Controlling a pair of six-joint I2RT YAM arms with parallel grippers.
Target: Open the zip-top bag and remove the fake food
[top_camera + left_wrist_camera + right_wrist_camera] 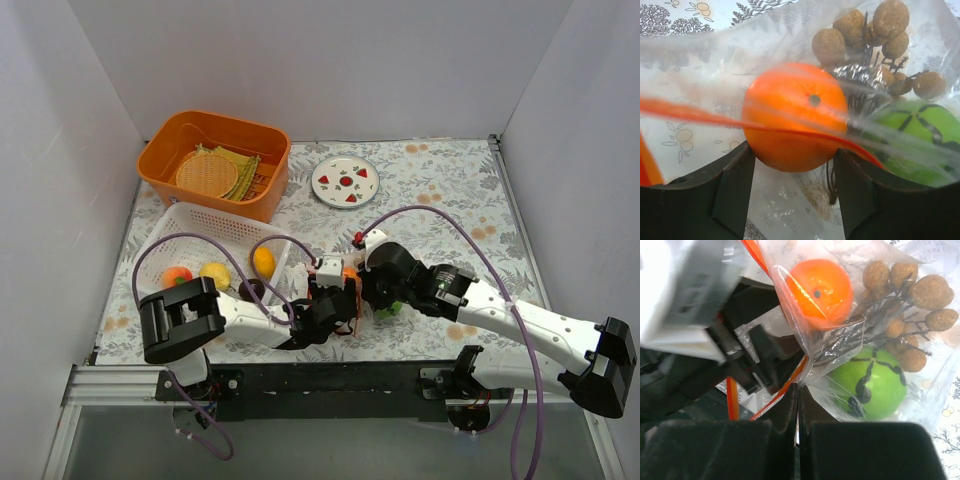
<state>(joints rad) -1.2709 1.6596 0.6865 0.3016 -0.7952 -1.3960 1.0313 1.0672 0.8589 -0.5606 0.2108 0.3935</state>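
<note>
Right claw (797, 412), pressed together on the bag (927, 385) and its clear film, faces the spread left claw (792, 157), with one orange (795, 115), one green ball (872, 382) and one cluster of nuts (910, 295) bagged just beyond them; only the overhead view shows four fruits (214, 274) in the basket (215, 215) to their left.

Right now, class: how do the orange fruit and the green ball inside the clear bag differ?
The orange fruit is plain orange with one small dark dot; the green ball carries dark curved lines. From the left wrist, the orange fruit sits centred between the left gripper fingers; the green ball is off right. Both are round and inside the zip-top bag.
</note>
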